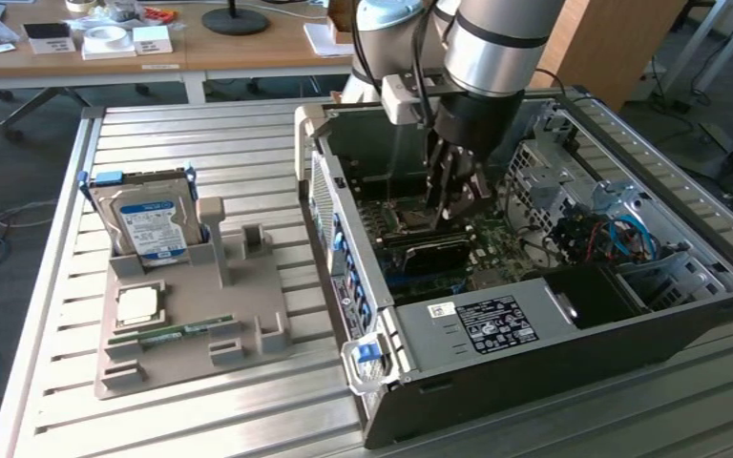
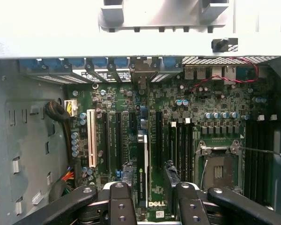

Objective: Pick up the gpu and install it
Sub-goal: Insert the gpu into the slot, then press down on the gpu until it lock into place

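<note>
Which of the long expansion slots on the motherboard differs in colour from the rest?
The white slot at the end of the row, nearest the black cable bundle; the other long slots beside it are black.

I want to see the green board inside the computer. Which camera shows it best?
The wrist view: the green board faces the camera, its slots and sockets plain. The exterior view shows part of it, the rest behind the gripper.
</note>
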`<state>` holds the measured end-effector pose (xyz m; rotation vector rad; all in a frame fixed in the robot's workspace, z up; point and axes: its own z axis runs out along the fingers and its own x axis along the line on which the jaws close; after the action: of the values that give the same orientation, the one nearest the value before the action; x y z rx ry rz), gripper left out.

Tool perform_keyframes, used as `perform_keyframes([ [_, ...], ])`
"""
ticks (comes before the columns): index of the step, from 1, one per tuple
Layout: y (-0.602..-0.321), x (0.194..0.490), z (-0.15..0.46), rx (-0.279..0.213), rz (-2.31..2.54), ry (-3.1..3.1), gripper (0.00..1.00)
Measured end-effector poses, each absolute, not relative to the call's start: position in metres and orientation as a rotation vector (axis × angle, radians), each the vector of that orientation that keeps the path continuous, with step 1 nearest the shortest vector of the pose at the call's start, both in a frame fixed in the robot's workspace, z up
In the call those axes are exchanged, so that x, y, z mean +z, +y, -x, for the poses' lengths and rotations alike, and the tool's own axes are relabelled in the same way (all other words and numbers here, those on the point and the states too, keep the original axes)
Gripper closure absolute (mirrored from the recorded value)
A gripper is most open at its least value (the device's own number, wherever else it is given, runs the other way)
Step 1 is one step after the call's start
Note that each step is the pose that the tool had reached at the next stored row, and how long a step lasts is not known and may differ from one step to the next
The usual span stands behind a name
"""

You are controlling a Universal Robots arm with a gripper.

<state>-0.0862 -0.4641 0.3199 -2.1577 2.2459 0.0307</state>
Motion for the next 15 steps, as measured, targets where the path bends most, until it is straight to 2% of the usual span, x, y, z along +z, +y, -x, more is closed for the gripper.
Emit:
perform_keyframes([
  [15, -0.4641, 0.3204, 0.0862, 0.031, 2.158, 2.246, 0.62],
])
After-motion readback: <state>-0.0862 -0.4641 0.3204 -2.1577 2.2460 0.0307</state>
